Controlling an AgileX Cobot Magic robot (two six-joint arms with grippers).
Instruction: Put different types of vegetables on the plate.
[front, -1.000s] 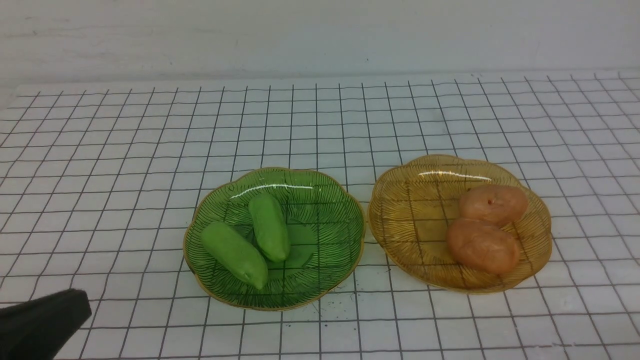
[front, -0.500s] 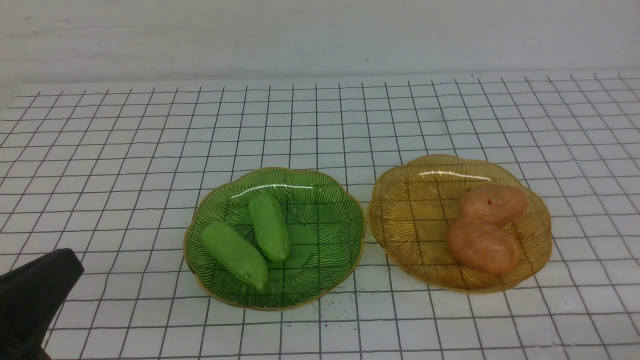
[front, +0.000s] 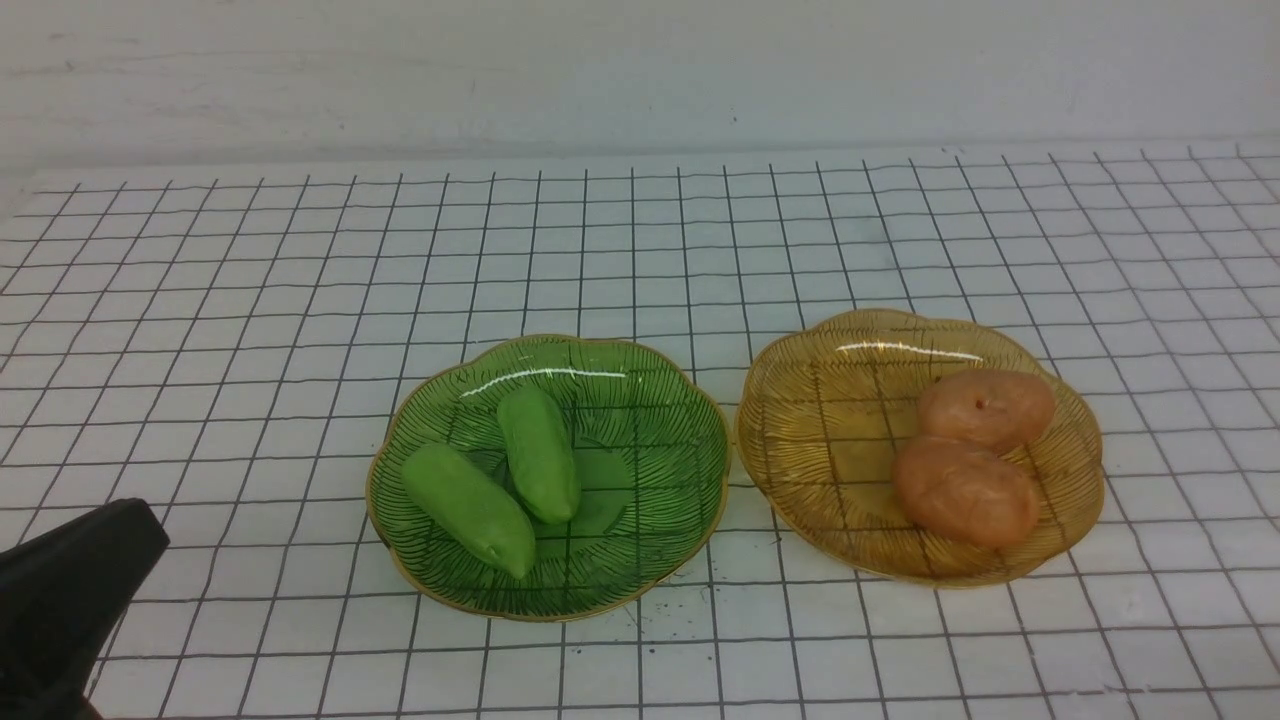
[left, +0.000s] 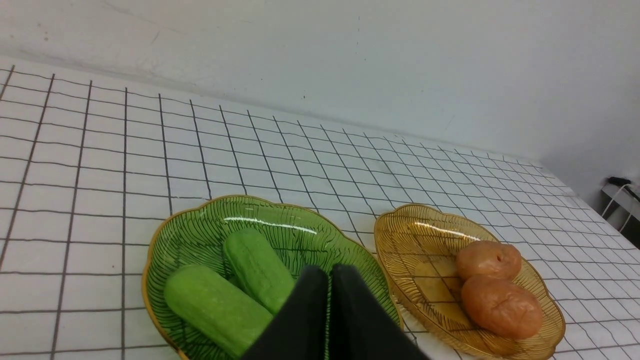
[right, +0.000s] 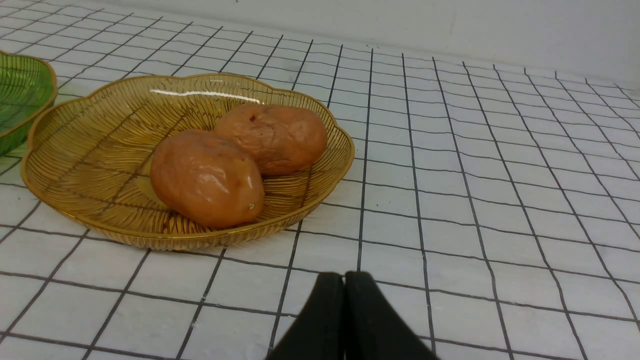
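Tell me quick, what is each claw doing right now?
Left claw: closed, holding nothing.
Right claw: closed, holding nothing.

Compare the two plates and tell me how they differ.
The green plate is tinted green, while the amber plate is golden brown. The green plate sits to the robot's left, the amber plate to its right, their rims close together. The green plate holds two long green cucumbers; the amber plate holds two oval potatoes. Both are ribbed, see-through, scalloped and gold-rimmed.
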